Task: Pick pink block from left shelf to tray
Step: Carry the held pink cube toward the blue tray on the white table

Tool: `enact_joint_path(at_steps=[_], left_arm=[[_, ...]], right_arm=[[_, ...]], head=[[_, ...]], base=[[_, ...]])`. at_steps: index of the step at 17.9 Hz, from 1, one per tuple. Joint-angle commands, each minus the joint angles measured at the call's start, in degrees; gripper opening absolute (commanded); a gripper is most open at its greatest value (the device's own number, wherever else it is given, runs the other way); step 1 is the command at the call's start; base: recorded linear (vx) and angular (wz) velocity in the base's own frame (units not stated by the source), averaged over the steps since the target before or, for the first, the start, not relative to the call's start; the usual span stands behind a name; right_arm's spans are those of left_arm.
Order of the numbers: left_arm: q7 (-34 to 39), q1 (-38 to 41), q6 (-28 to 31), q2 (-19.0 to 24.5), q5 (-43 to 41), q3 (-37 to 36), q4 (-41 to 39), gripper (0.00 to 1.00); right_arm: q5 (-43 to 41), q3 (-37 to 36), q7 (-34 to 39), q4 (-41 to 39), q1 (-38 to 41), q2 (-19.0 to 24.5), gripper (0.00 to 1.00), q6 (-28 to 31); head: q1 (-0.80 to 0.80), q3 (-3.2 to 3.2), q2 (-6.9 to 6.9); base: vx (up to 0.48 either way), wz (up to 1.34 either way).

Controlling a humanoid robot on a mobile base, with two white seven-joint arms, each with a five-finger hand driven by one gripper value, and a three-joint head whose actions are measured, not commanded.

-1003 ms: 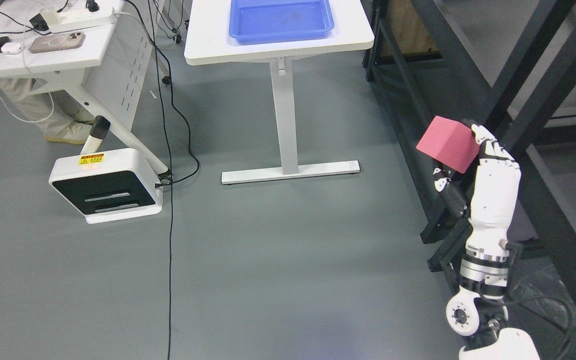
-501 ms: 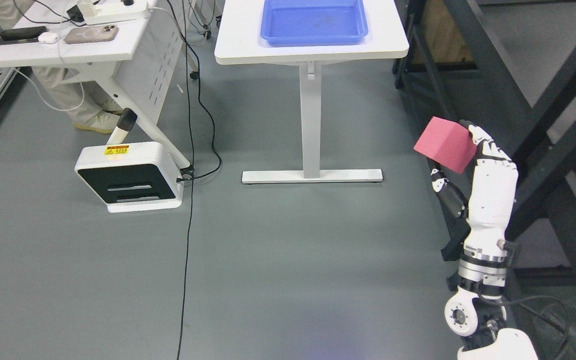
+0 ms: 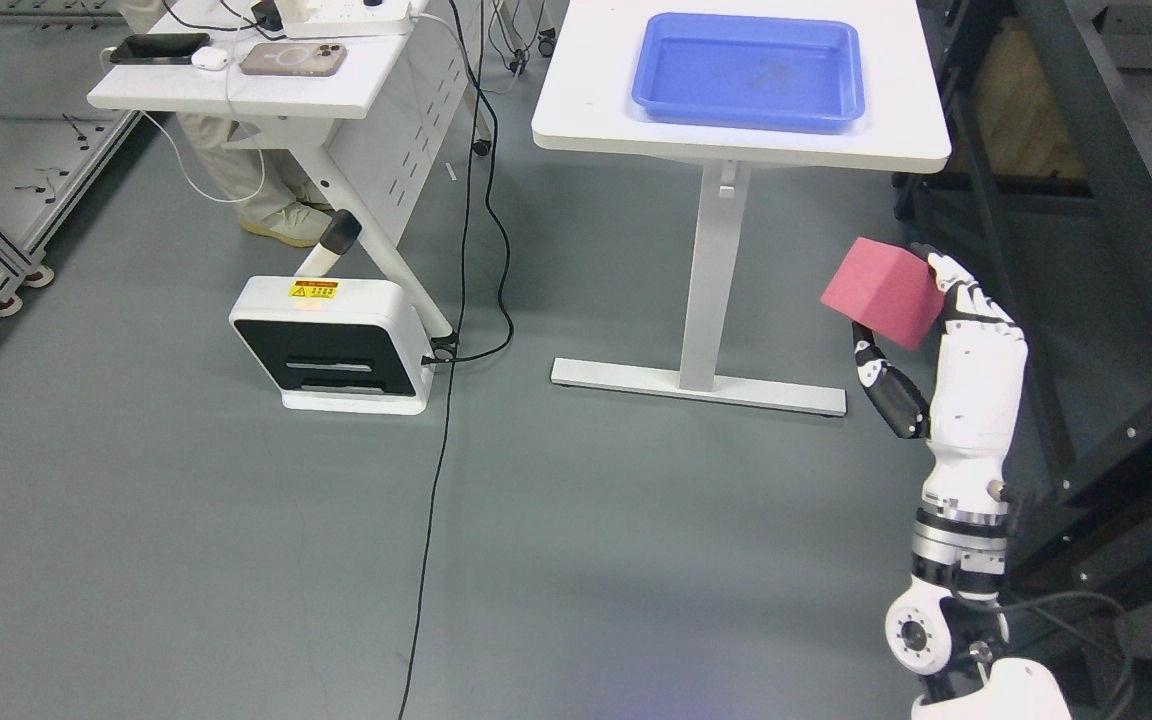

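In the head view, the right hand (image 3: 966,350) rises from the lower right with its palm upright and is closed around the pink block (image 3: 881,293), the white fingers (image 3: 948,275) pressing the block's right side and the dark thumb (image 3: 881,385) reaching up beneath its lower edge. The block sits at the top of the hand, up and to its left, clear of the floor and of everything else; carrying it high like this most likely keeps it at about table height for the coming placement. The block looks close to a cube, so no long axis can be told; it is tilted, with 1 corner pointing up and away from the hand and 1 broad face turned toward the camera. The blue tray (image 3: 841,108) lies well beyond the hand, up and to its left, on the white table (image 3: 586,100), and appears empty, ready to receive the block. The dark shelf frame (image 3: 1116,200) stands close on the hand's right and behind it. The left arm is not in view, so nothing can be said of that hand. Judging by this, the pick is done and the carry toward the tray remains.
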Motion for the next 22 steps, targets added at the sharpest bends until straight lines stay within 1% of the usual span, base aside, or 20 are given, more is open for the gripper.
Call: enact_joint_path(at_steps=[1,13,17,22], left_arm=[[0.0,-1.7,0.0,1.0,0.0,0.0,-1.0,1.00],[0.0,-1.7,0.0,1.0,0.0,0.0,-1.0,1.00],[0.0,-1.7,0.0,1.0,0.0,0.0,-1.0,1.00],[0.0,-1.7,0.0,1.0,0.0,0.0,-1.0,1.00]], right_arm=[[0.2,0.4,0.0,0.2,0.0,-0.9,0.03,0.0],[0.5,0.9,0.2,0.2,0.3,-0.9,0.04,-0.1],[0.8,1.4,1.1,0.2,0.4,-0.9,0.04,-2.4],[2.9,2.9,10.6,0.2,0.9,-0.9,0.05,-4.8]], head=[[0.00,0.00,0.00],[0.00,0.00,0.00],[0.00,0.00,0.00],[0.00,0.00,0.00]], base=[[0.254,0.12],[0.307,-0.04],[0.296,-0.08],[0.260,-0.06]])
